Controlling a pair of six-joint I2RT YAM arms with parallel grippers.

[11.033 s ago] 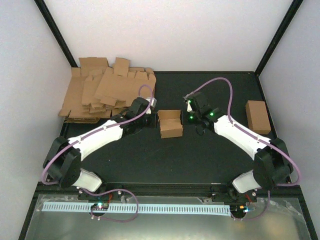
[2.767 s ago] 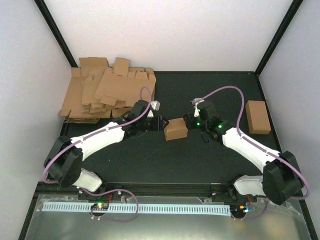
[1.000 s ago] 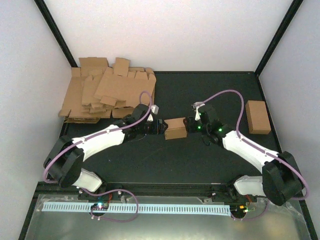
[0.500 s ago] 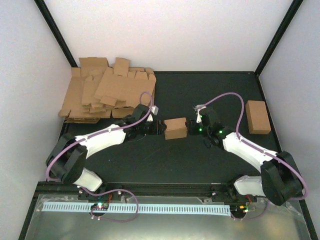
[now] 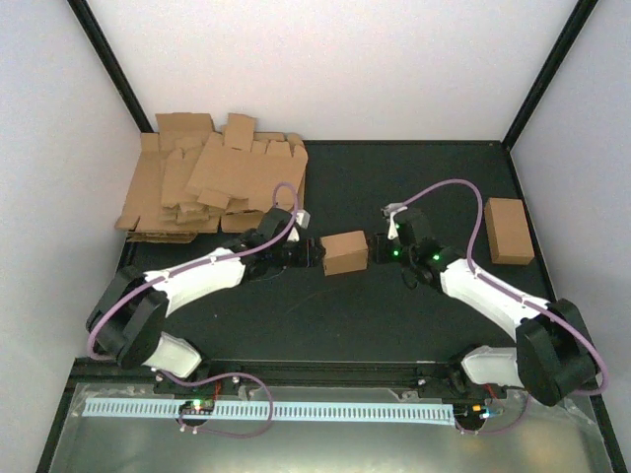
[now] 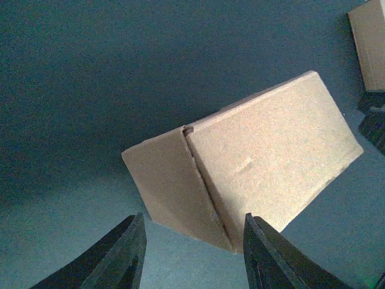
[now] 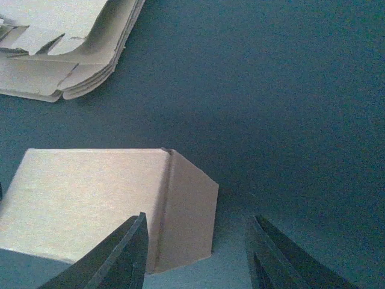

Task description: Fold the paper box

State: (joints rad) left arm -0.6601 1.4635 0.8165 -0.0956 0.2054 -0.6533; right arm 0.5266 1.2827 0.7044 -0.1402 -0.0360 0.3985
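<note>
At the near edge, past a white perforated strip (image 5: 296, 409), two arms bolted side by side, left arm (image 5: 197, 274) and right arm (image 5: 493, 291), both reaching inward over the black table (image 5: 325, 330). Between them, mid-table, one paper box (image 5: 345, 252): a small brown carton lying flat, shut on every face in view, contents not to be told. Left gripper (image 6: 192, 218) at its left end, fingers (image 6: 120, 256) partly open and straddling the end corner, one just beside the cardboard, the other clear of it; no clamp on anything. Right gripper (image 7: 196, 218) at the opposite end, likewise partly open, end face between the fingers (image 7: 271, 259), one at the box's edge, the other apart from it; contact there impossible to judge. Bare table all round the box, widest on the near side. Farther off, toward the right edge, one closed brown carton (image 5: 508, 230), well apart. Far left corner: one heap of flat cardboard blanks (image 5: 212, 182), overlapping, too many to count, reaching the table's left edge.
</note>
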